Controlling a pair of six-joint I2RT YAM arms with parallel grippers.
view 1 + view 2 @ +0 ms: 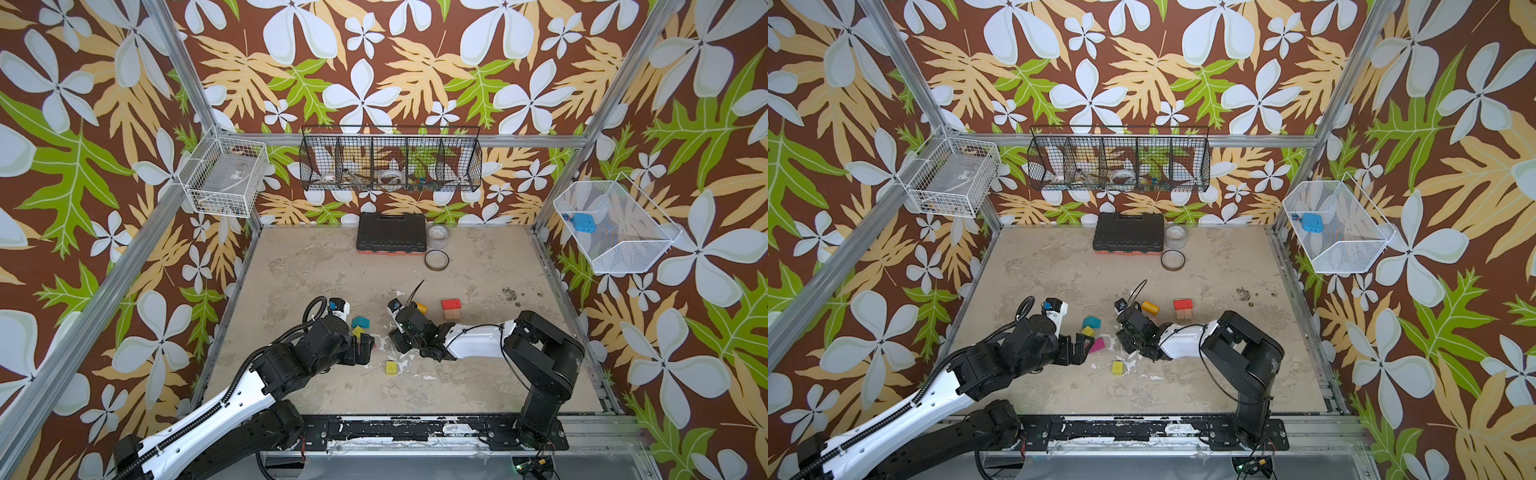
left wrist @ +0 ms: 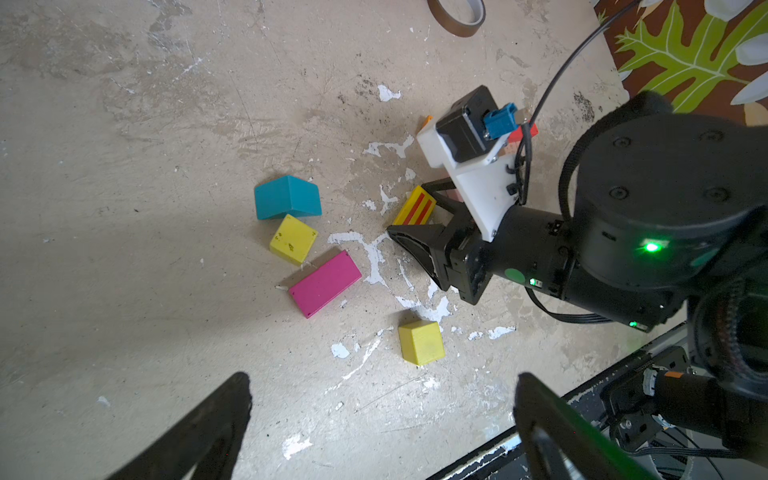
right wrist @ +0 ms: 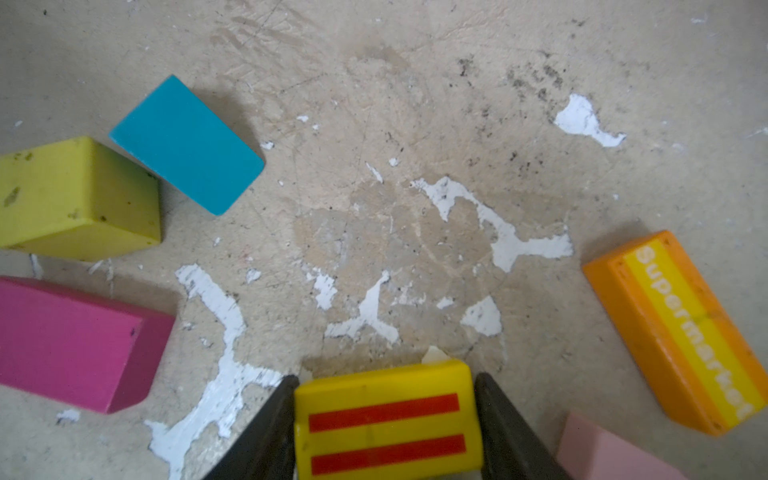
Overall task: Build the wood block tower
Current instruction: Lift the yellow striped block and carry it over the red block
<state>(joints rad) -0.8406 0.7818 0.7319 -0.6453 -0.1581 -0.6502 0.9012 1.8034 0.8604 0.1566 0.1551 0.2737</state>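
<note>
Your white mesh basket (image 1: 636,249), right of frame, holds a blue object (image 1: 581,221). Your right gripper (image 3: 384,377) clamps the yellow red-striped block (image 3: 386,424) near the tabletop's (image 3: 415,124) middle. Your left gripper (image 2: 382,415) hangs spread wide, empty.

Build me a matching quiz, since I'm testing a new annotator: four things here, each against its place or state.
Things:
1. striped block
2. red block
3. left gripper
4. orange block

Places or states:
A. open and empty
B. printed "Supermarket"
C. inside the right gripper
D. atop the planks

Pairs: 1-C, 2-D, 3-A, 4-B
</note>
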